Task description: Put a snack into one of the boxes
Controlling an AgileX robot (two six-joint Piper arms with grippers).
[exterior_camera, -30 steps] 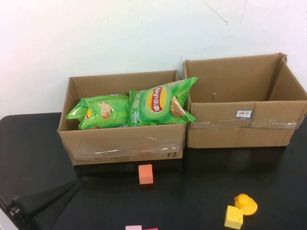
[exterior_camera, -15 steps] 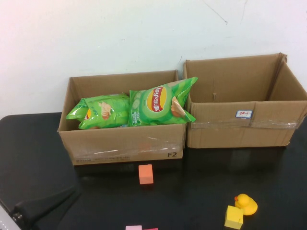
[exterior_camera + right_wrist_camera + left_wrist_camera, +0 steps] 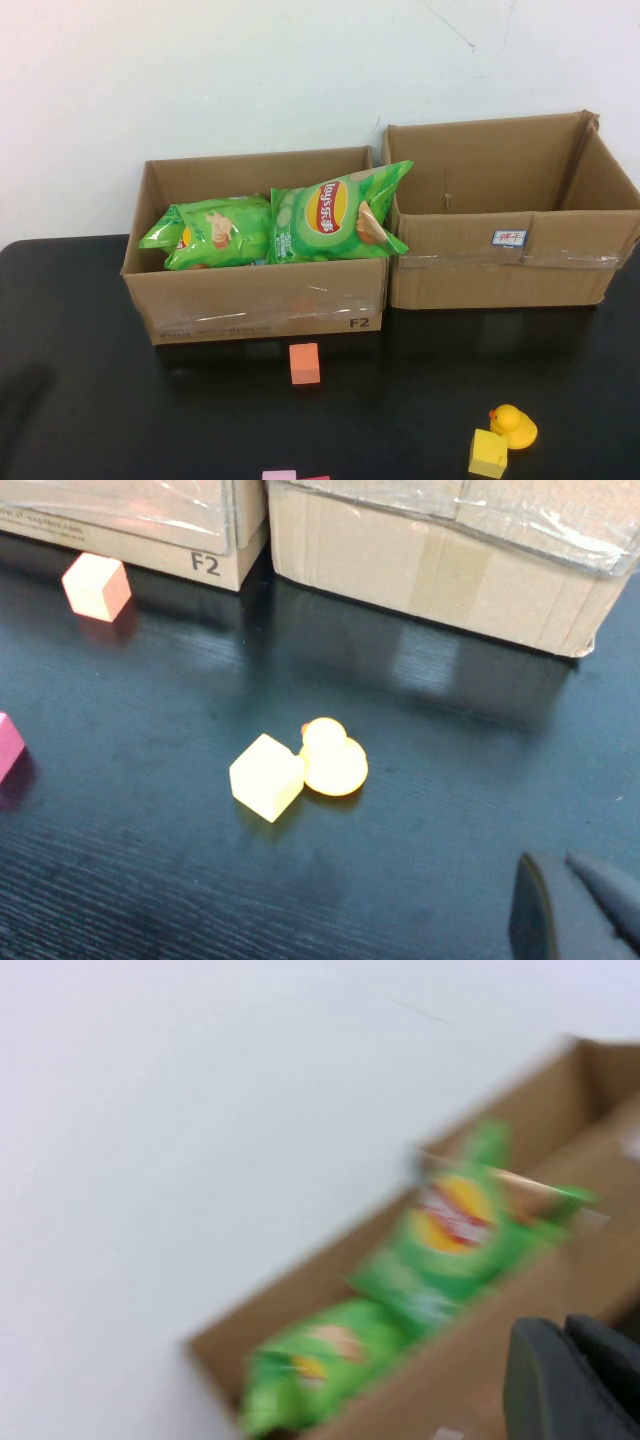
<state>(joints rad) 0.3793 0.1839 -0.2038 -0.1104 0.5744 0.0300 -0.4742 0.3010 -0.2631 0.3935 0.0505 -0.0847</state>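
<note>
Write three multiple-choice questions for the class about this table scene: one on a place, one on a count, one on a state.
1. Where do the chip bags lie?
A. left box
B. right box
C. on the table

2. How many chip bags are there?
A. one
B. two
C. four

3. The orange cube is:
A. inside a box
B. held by a pincer
C. free on the table

Key: 1 A, both chip bags sit in the left box, beside the right box. 2 B, two green bags show. 3 C, the orange cube rests on the table; the left pincer and right pincer show at their wrist views' edges.
</note>
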